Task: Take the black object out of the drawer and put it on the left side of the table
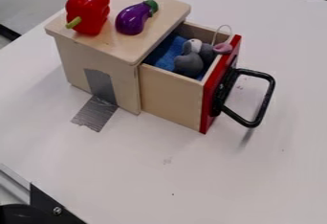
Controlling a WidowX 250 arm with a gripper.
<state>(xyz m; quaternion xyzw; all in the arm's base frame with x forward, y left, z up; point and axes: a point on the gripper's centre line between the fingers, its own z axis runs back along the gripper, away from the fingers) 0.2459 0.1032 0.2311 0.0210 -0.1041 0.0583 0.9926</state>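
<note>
Grey toy is lying in the drawer.
Blue cloth is showing beside it; can't tell if the hand's spread.

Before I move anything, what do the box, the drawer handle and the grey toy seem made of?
The box looks like smooth, pale wood, by its tan panels. The handle could be plastic or painted metal: it is black, with shiny highlights. The grey toy seems soft matte fabric, from its rounded, stuffed look.
</note>
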